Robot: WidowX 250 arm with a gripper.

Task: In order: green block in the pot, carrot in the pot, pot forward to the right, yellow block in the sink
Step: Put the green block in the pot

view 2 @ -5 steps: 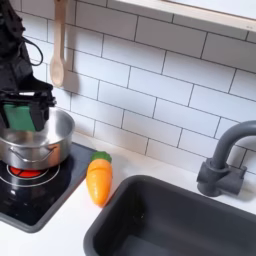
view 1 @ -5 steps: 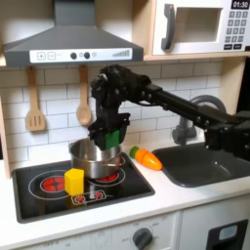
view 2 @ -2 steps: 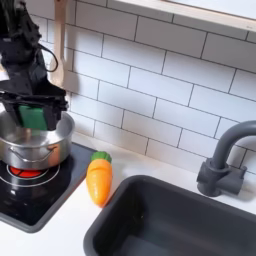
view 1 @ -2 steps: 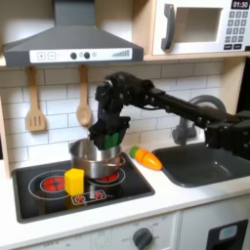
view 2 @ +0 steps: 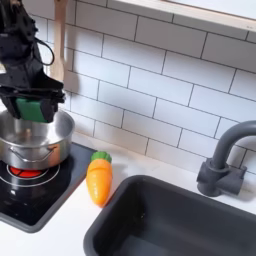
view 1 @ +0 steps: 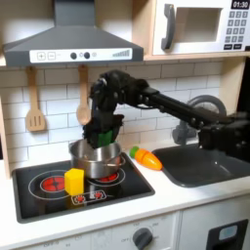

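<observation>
In both exterior views the gripper (view 2: 33, 108) is clamped on the small bright green cube (view 2: 34, 108) just above the round shiny silver pot (view 2: 40, 150). Released off-centre, the cube could clip the rim and bounce onto the bench. Upper right, the microwave clock (view 1: 239, 5) seems to read 01:30.

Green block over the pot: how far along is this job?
Nothing looks finished. In hand: the tool holds the green block just above the pot, not yet released. Left: the carrot lies on the counter beside the stove, the pot is undragged on its burner, and the yellow block sits on the stovetop, with the sink empty.
</observation>
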